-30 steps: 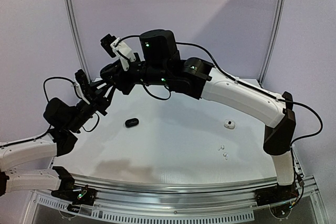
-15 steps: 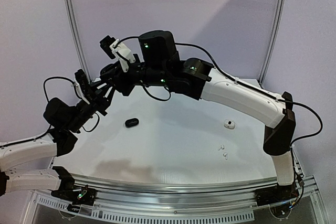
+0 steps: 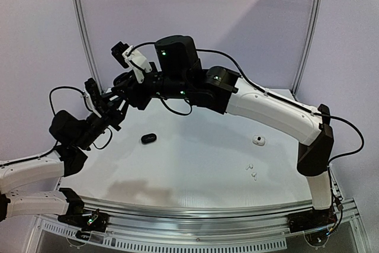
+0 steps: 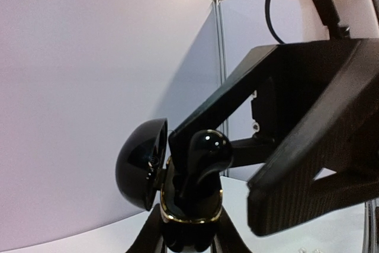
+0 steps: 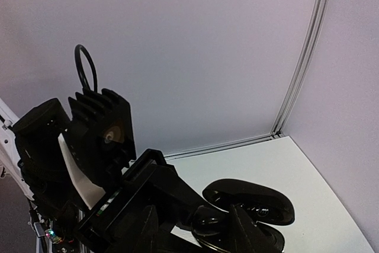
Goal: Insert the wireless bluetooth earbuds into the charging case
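Note:
My left gripper (image 4: 188, 224) is shut on the base of an open black charging case (image 4: 190, 213) with a gold rim, its lid (image 4: 139, 170) swung out to the left. A glossy black earbud (image 4: 207, 151) stands in the case, its round head above the rim. My right gripper (image 5: 195, 229) straddles that earbud (image 5: 207, 222) with its jaws open, and a gap shows between the earbud and the near finger (image 4: 308, 188). In the top view both grippers meet high over the table's far left, the left gripper (image 3: 111, 108) below the right gripper (image 3: 121, 95).
On the table lie a closed black case (image 3: 148, 138), a white case (image 3: 258, 140) and two small white earbuds (image 3: 252, 171). Booth walls stand close behind and to the left of the raised grippers.
The right gripper's jaws have spread apart around the earbud. The left arm and the case have held still.

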Motion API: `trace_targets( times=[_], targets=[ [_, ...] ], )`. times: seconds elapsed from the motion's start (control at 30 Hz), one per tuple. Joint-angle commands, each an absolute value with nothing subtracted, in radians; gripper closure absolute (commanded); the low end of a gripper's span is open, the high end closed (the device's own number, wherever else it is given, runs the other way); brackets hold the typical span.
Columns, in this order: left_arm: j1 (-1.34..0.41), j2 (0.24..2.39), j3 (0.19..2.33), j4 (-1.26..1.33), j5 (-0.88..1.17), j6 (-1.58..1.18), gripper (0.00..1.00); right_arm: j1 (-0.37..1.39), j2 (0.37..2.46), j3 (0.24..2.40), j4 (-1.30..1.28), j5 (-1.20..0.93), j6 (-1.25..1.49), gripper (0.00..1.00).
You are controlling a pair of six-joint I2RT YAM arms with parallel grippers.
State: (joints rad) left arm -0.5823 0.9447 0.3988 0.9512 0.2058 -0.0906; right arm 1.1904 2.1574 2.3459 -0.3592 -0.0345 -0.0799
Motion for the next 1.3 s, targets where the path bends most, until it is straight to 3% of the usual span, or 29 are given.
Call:
trace_targets(
  times=[0.0,0.43,0.67,0.83,1.27],
  targets=[
    [-0.591,0.934,0.407,0.956,0.237,-0.109,1.00,1.178,2.148,2.358,-0.370,0.034,-0.099,0.59],
    [-0.583,0.934,0.415,0.918,0.239,-0.156,1.00,1.178,2.125,2.361,-0.353,0.014,-0.110,0.51],
    [-0.583,0.930,0.414,0.909,0.246,-0.169,1.00,1.178,2.127,2.361,-0.334,-0.024,-0.094,0.51],
    [-0.583,0.931,0.416,0.920,0.262,-0.199,1.00,1.179,2.139,2.361,-0.335,-0.006,-0.092,0.56],
    [-0.525,0.907,0.420,0.783,0.178,-0.275,1.00,1.179,2.016,2.372,-0.193,-0.128,0.038,0.54]
  ],
)
